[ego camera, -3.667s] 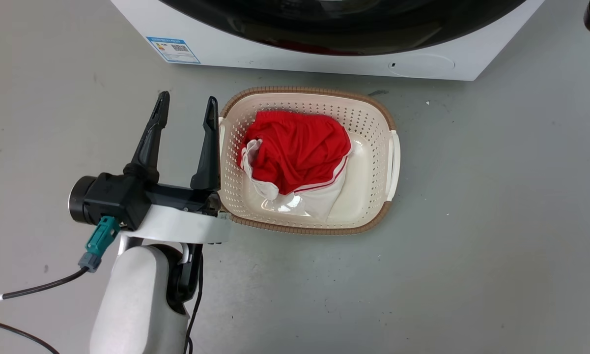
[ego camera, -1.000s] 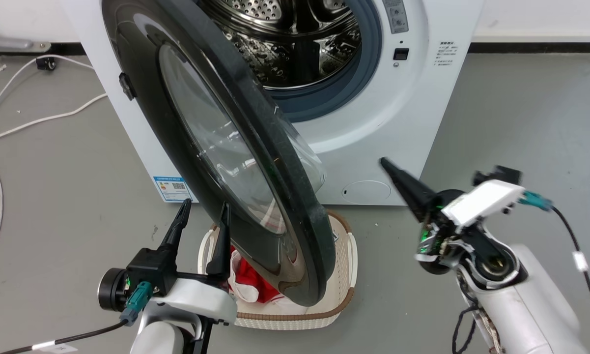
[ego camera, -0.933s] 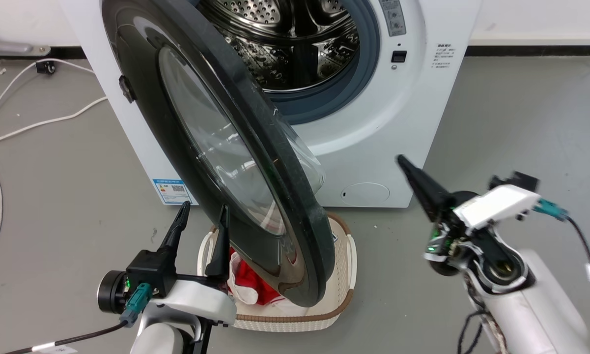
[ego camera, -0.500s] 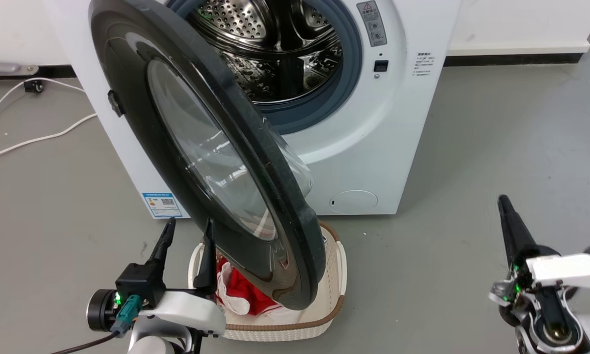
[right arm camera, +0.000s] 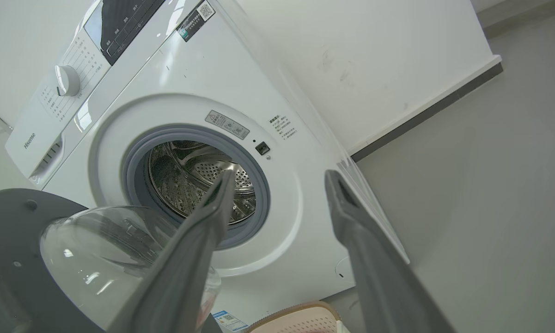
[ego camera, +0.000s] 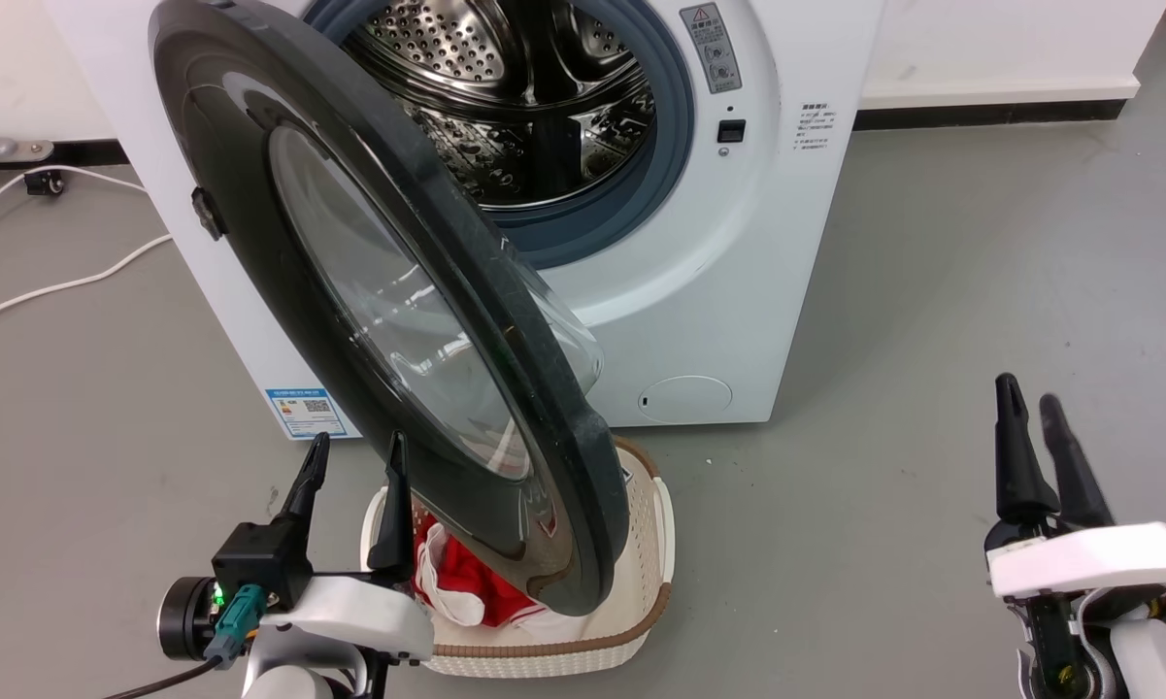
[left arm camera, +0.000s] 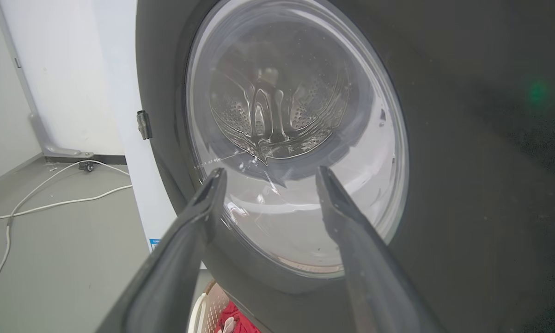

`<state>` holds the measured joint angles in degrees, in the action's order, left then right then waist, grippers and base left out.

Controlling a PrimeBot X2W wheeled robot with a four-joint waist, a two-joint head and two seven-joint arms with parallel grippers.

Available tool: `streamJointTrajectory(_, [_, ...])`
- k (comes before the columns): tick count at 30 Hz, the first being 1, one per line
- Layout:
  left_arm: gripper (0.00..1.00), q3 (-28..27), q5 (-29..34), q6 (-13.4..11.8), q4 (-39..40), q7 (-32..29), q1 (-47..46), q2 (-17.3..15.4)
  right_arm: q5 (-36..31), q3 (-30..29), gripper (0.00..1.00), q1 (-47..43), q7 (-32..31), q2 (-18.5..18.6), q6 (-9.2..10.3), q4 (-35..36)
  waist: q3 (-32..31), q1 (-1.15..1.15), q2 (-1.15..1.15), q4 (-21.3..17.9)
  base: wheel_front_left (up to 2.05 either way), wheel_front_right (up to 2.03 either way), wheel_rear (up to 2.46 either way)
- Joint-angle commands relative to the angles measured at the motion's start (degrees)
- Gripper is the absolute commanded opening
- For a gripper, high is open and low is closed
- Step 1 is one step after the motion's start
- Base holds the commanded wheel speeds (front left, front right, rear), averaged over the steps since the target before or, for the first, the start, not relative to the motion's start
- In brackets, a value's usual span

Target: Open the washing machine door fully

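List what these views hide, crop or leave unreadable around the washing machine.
- Head view: the washing machine door covers most of the laundry basket and the red garment in it.
- Head view: the picture edge crops the washing machine and its drum at the top.
- Head view: the warning sticker has print too small to read.
- Left wrist view: the door's glass distorts the drum behind it.

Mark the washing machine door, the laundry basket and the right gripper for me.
washing machine door [ego camera: 379, 311]: head view, on its clear glass window.
laundry basket [ego camera: 652, 553]: head view, on its perforated right wall.
right gripper [ego camera: 1026, 396]: head view, midway between its fingertips.
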<state>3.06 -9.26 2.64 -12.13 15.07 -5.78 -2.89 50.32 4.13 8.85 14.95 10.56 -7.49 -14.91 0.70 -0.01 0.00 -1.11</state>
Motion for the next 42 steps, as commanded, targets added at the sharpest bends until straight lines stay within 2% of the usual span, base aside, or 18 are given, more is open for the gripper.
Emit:
streamJointTrajectory(1, [1.0, -0.2, 0.0, -0.2, 0.2, 0.1, 0.6, 0.0, -7.5, -1.6, 1.0, -1.4, 0.2, -1.1, 0.01, 1.7, 0.0, 0.01, 0.0, 0.1, 0.0, 0.0, 0.0])
streamJointTrajectory(7, [1.0, -0.2, 0.4, -0.1, 0.2, 0.1, 0.3, 0.0, -30.1, -4.1, 1.0, -5.5, 0.2, -4.9, 0.01, 7.5, 0.1, 0.01, 0.0, 0.3, 0.0, 0.0, 0.0])
streamJointTrajectory(9, [1.0, -0.2, 0.5, -0.1, 0.2, 0.1, 0.2, 0.0, -31.5, -4.3, 1.0, -6.3, 0.0, -5.6, 0.02, 8.2, 0.0, 0.01, 0.0, 0.3, 0.0, 0.0, 0.0])
streamJointTrajectory(13, [1.0, -0.5, 0.8, 0.1, 0.1, 0.1, 0.2, 0.0, -39.1, -4.8, 1.0, -10.1, -1.8, -6.9, 0.01, 10.6, -0.3, 0.01, 0.0, 0.3, 0.0, 0.0, 0.0])
streamJointTrajectory(20, [1.0, -1.1, 1.7, 0.4, 0.0, 0.1, 0.7, 0.0, -42.9, -5.2, 1.0, -13.9, -3.1, -7.8, 0.01, 12.1, -0.7, 0.01, 0.0, -0.1, 0.0, 0.0, 0.0])
streamJointTrajectory(36, [1.0, -1.3, 2.8, 0.9, -0.1, 0.1, 0.4, 0.0, -42.9, -5.0, 1.0, -13.2, -2.9, -7.8, 0.02, 13.0, -0.7, 0.01, 0.0, -0.3, 0.0, 0.0, 0.0])
streamJointTrajectory(37, [0.87, -1.3, 2.9, 1.0, -0.2, 0.1, 0.4, 0.0, -42.9, -5.0, 1.0, -13.3, -2.9, -7.8, 0.02, 13.0, -0.7, 0.01, 0.0, -0.3, 0.0, 0.0, 0.0])
streamJointTrajectory(38, [0.47, -1.2, 2.9, 1.1, -0.2, 0.1, 0.3, 0.0, -42.9, -5.1, 1.0, -13.3, -2.9, -7.8, 0.02, 13.0, -0.7, 0.01, 0.0, -0.2, 0.0, 0.0, 0.0])
streamJointTrajectory(39, [0.0, -1.2, 3.0, 1.2, -0.1, 0.1, 0.3, 0.0, -42.8, -5.0, 1.0, -13.3, -2.9, -7.8, 0.02, 13.0, -0.7, 0.01, 0.0, -0.2, 0.0, 0.0, 0.0])
streamJointTrajectory(42, [0.0, -1.1, 3.1, 1.4, 0.3, 0.1, 0.4, 0.0, -42.9, -5.0, 1.0, -13.5, -2.8, -7.8, 0.02, 12.9, -0.7, 0.01, 0.0, -0.2, 0.0, 0.0, 0.0])
